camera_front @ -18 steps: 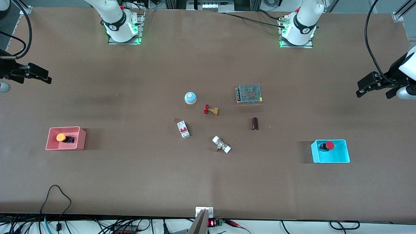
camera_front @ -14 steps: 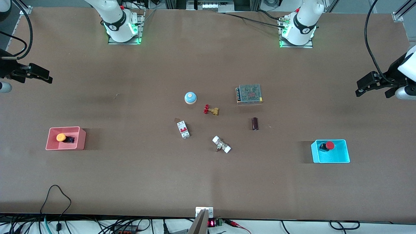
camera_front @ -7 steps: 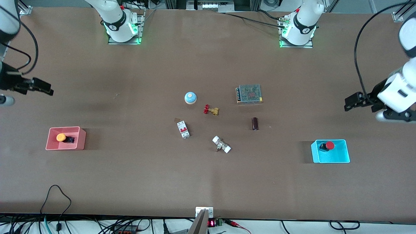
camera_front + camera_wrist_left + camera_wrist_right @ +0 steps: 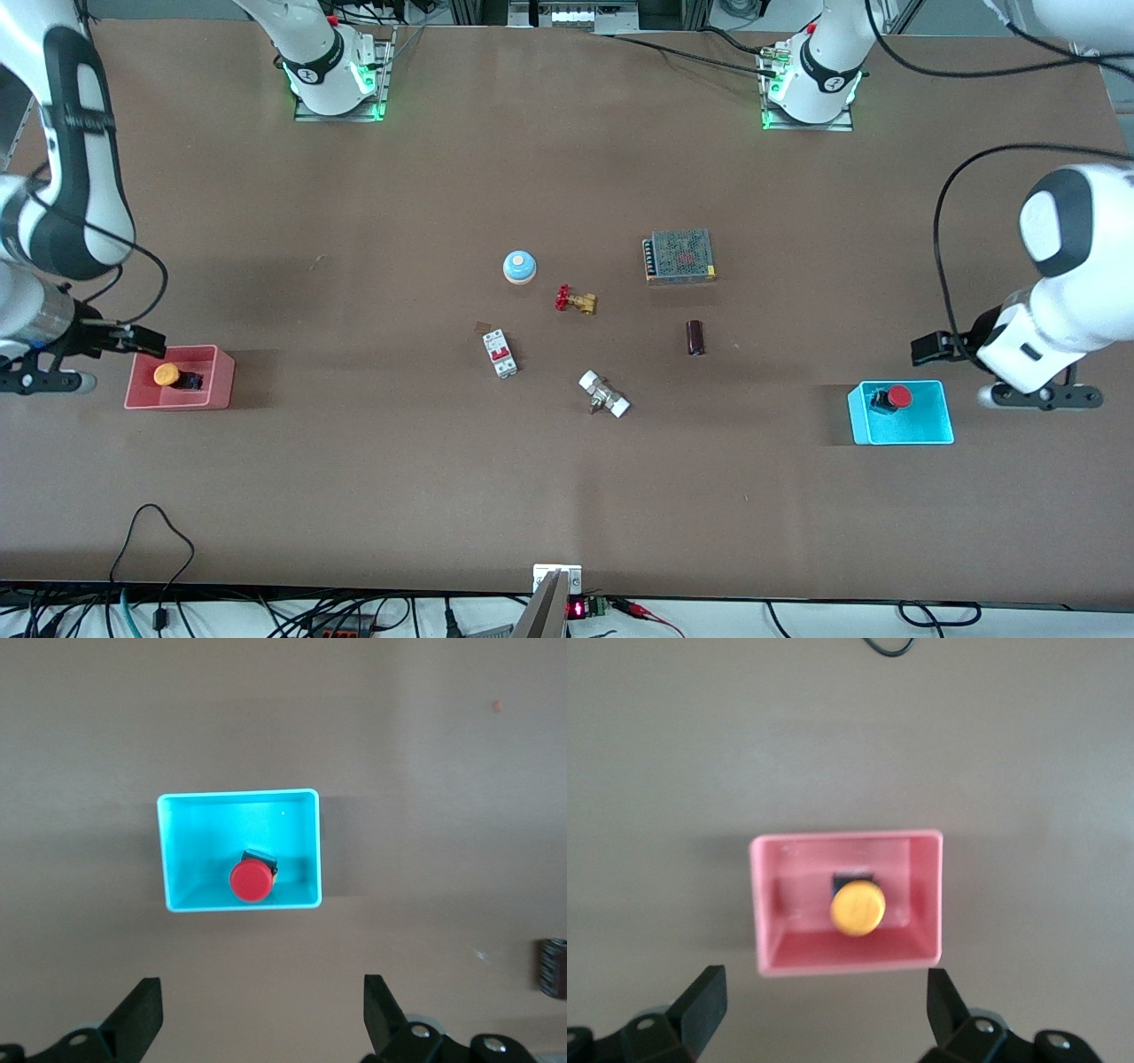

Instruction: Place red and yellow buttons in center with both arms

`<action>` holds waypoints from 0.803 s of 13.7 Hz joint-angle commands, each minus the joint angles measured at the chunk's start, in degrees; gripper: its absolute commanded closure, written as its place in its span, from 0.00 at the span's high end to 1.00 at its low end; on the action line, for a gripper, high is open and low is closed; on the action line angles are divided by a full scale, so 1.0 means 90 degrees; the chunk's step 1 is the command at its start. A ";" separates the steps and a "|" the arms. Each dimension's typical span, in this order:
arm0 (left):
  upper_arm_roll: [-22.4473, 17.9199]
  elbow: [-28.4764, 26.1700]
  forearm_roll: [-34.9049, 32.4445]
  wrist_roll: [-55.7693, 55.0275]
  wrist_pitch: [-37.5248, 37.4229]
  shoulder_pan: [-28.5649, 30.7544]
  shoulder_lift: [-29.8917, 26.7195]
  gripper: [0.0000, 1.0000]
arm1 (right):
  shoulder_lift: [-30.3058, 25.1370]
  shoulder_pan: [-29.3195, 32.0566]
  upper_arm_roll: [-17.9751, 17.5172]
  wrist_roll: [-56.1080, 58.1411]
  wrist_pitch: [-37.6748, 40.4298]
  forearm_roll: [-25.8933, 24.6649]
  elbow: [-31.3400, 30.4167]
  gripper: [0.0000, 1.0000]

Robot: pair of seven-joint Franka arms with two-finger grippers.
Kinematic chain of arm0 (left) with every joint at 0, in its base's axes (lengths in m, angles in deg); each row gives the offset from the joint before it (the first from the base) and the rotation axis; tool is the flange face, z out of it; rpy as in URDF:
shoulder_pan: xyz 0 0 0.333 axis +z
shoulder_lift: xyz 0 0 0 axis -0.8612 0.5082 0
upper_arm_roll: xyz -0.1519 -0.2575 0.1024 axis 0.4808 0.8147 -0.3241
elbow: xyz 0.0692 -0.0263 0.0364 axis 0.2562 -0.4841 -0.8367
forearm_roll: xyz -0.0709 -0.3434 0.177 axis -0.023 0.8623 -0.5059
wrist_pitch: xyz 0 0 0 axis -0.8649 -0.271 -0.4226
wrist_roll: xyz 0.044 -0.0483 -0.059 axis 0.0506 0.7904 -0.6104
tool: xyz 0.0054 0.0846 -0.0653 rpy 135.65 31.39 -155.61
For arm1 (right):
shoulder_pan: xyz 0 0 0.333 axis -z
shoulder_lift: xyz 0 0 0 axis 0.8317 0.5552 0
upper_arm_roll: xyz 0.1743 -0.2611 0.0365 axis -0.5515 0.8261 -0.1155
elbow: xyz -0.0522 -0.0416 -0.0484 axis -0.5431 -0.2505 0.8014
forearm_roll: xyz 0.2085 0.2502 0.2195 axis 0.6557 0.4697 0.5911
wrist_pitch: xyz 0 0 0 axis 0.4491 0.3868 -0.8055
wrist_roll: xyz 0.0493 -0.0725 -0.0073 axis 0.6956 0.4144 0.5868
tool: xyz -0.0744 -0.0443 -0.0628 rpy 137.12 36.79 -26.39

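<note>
In bins (image 4: 939, 412), buttons (image 4: 251, 880) near grippers (image 4: 257, 1023)

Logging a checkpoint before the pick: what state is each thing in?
red button: in cyan bin, untouched
yellow button: in pink bin, untouched
left gripper: open, up in the air near the cyan bin
right gripper: open, up in the air near the pink bin

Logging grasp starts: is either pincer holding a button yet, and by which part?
Nothing is held. The left pincer is open over the cyan bin's red button; the right pincer is open over the pink bin's yellow button.
</note>
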 commanded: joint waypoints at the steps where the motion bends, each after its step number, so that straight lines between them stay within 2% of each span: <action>1: 0.0005 0.0064 -0.0077 0.0124 0.0420 0.0104 0.0564 1.00 | 0.0453 0.0081 -0.0059 0.0222 -0.0371 0.0021 0.0169 1.00; 3: 0.0005 0.0035 -0.0077 0.0124 0.0751 0.0123 0.0907 1.00 | 0.0717 0.0081 -0.0059 0.0232 -0.0771 0.0021 0.0159 1.00; 7: 0.0005 0.0035 -0.0077 0.0124 0.1367 0.0280 0.1444 1.00 | 0.0972 0.0101 -0.0069 0.0222 -0.1007 0.0050 0.0159 1.00; 11: 0.0015 -0.0014 -0.0077 0.0124 0.1456 0.0280 0.1650 1.00 | 0.1167 0.0179 -0.0079 0.0533 -0.1007 0.0245 0.0159 1.00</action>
